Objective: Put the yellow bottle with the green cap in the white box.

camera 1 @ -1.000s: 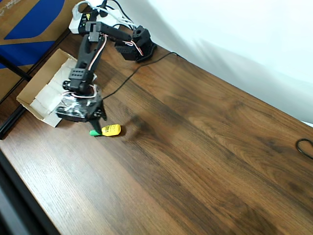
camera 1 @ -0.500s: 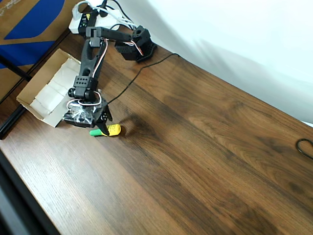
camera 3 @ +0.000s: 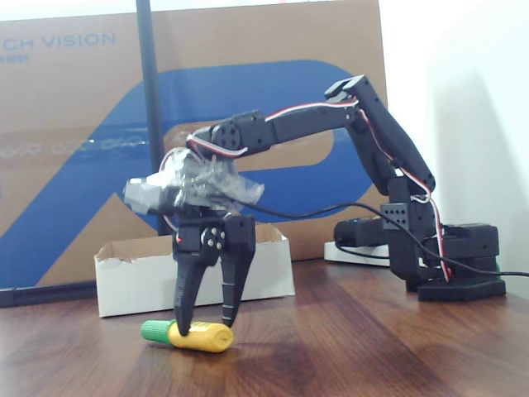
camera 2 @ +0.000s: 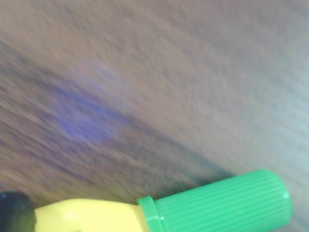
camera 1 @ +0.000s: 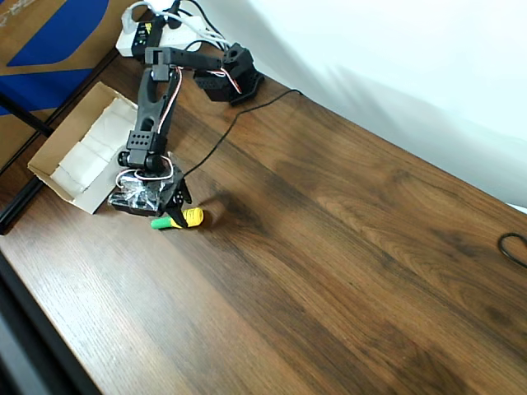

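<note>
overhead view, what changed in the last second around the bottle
The gripper swung from beside the white box toward the yellow bottle with the green cap and came down over it; the fixed view shows its fingers straddling the bottle, not yet closed on it. The bottle, box and table stayed put.

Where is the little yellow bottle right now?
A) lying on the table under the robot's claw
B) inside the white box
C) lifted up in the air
A: the yellow bottle lies on its side on the wooden table, the end effector straddling it.
</note>
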{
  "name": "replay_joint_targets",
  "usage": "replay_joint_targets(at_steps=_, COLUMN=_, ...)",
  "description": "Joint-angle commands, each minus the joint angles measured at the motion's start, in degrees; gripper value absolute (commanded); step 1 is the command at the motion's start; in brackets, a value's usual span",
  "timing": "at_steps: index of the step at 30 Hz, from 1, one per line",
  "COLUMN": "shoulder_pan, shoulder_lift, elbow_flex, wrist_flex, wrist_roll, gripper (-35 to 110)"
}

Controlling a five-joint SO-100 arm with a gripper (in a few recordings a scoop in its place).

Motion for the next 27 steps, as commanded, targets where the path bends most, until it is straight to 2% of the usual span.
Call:
replay_joint_targets(at_steps=1, shoulder_pan=-0.3, shoulder_lift=2.6, elbow_flex=-0.1, wrist_flex=0.3, wrist_roll=-0.6, gripper=26)
replay_joint_targets(at_steps=18, shoulder_pan=0.9, shoulder_lift=2.2, elbow_flex=2.3, wrist_flex=-0.9, wrist_roll=-1.1, gripper=22)
replay_joint_targets(at_steps=23, shoulder_pan=1.0, shoulder_lift=2.2, elbow_flex=2.5, wrist_flex=-0.9, wrist_roll=-1.8, gripper=14)
replay_joint_targets(at_steps=27, shoulder_pan=1.7, shoulder_lift=2.3, elbow_flex=2.5, wrist_flex=-0.9, wrist_roll=-2.3, gripper=1)
